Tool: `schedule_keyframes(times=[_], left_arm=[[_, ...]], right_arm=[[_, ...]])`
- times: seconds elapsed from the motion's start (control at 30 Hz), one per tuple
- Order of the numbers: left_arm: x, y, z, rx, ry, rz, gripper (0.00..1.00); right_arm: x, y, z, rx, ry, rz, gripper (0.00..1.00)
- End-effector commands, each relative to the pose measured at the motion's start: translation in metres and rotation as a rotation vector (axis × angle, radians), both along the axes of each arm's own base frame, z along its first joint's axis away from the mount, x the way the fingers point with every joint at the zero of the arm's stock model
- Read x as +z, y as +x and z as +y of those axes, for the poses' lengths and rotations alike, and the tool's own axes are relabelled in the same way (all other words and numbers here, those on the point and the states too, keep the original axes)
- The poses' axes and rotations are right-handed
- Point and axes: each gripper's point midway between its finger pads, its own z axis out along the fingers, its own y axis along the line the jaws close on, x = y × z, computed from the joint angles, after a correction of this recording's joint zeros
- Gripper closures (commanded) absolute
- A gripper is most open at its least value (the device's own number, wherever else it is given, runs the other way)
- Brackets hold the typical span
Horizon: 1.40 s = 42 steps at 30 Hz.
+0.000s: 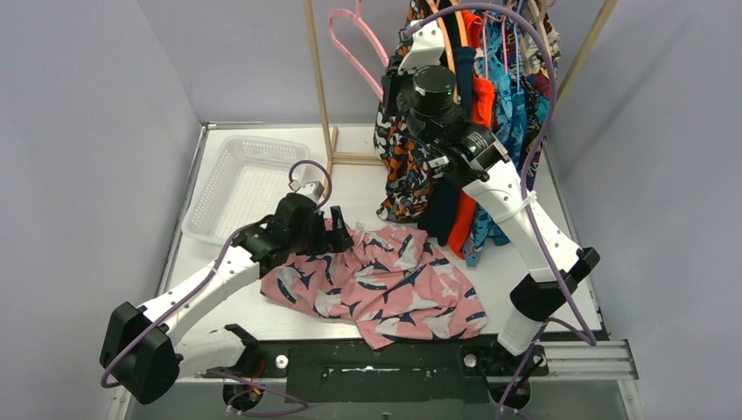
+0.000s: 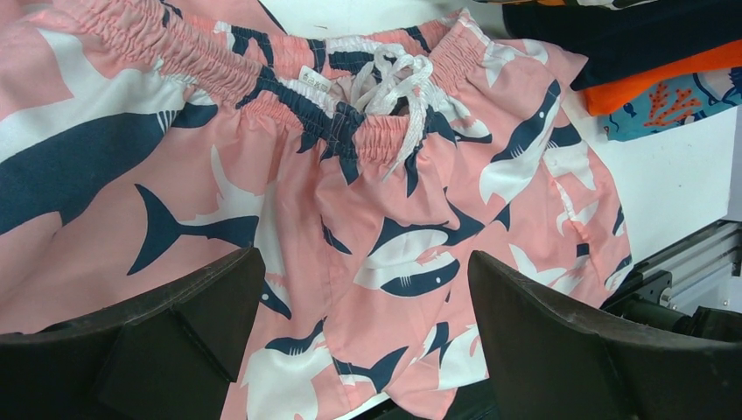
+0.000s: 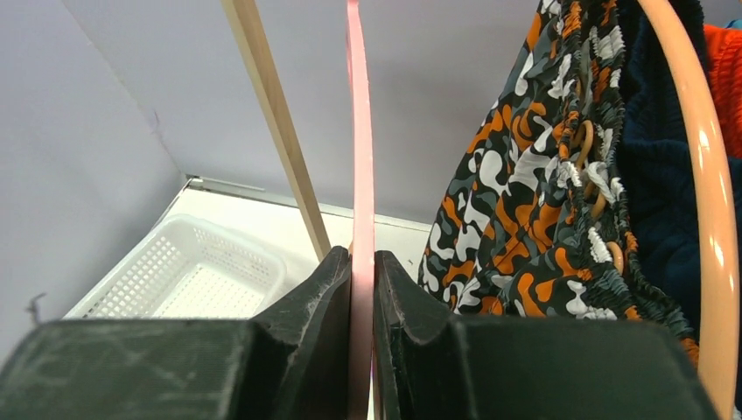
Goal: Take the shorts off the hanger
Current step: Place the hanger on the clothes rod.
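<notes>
White table [image 1: 354, 185], lilac walls [image 1: 87, 131], pink shorts [image 1: 385, 282] lying flat, left gripper [image 2: 363, 271] spread, right gripper [image 3: 361, 262] pinching pink hanger [image 3: 357, 131].

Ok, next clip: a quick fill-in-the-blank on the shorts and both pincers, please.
1. The hanger clamped in the right pincer is coloured ____.
2. The pink shorts lying on the table are printed with navy-and-white ____.
3. The left pincer over them is ____, holding nothing.
Missing words: pink; sharks; open.
</notes>
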Motion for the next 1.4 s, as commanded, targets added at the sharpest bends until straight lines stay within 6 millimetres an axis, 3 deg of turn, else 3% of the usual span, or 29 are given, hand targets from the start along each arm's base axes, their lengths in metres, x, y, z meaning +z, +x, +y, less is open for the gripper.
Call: schedule_keyframes(times=[0.0, 0.1, 0.27, 0.47, 0.57, 0.6, 0.63, 0.67, 0.87, 1.0, 1.1, 1.37], left_arm=[[0.026, 0.012, -0.013, -0.014, -0.077, -0.063, 0.12], [0.027, 0.011, -0.013, -0.016, -0.078, -0.062, 0.12], [0.026, 0.009, -0.012, -0.018, -0.073, -0.054, 0.12], [0.025, 0.005, -0.003, 0.005, -0.060, -0.058, 0.12], [0.025, 0.006, -0.003, 0.012, -0.066, -0.062, 0.12], [0.024, 0.006, -0.003, 0.013, -0.063, -0.060, 0.12], [0.024, 0.008, -0.002, 0.016, -0.061, -0.061, 0.12], [0.023, 0.009, -0.002, 0.018, -0.055, -0.061, 0.12], [0.015, 0.017, -0.009, 0.008, -0.055, -0.044, 0.12], [0.015, 0.043, -0.030, -0.023, -0.040, -0.049, 0.12], [-0.007, 0.055, -0.033, -0.030, 0.107, 0.048, 0.12], [-0.078, 0.039, -0.059, -0.081, 0.322, 0.195, 0.12]], right_arm=[[0.027, -0.012, -0.005, 0.061, 0.062, -0.020, 1.00], [0.026, -0.015, 0.000, 0.091, 0.071, -0.019, 0.95], [-0.004, -0.030, 0.017, 0.227, 0.035, 0.052, 0.75], [-0.032, -0.066, 0.003, 0.311, 0.083, 0.087, 0.50], [-0.053, -0.089, -0.006, 0.352, 0.092, 0.116, 0.45], [-0.073, -0.097, -0.009, 0.364, 0.083, 0.152, 0.43], [-0.074, -0.106, -0.013, 0.373, 0.096, 0.150, 0.42], [-0.101, -0.113, -0.015, 0.380, 0.097, 0.198, 0.41], [-0.198, -0.161, -0.025, 0.410, 0.239, 0.369, 0.39], [-0.244, -0.176, -0.036, 0.326, 0.269, 0.443, 0.32], [-0.250, -0.177, -0.050, 0.231, 0.283, 0.407, 0.29], [-0.232, -0.168, -0.100, 0.024, 0.283, 0.293, 0.22]])
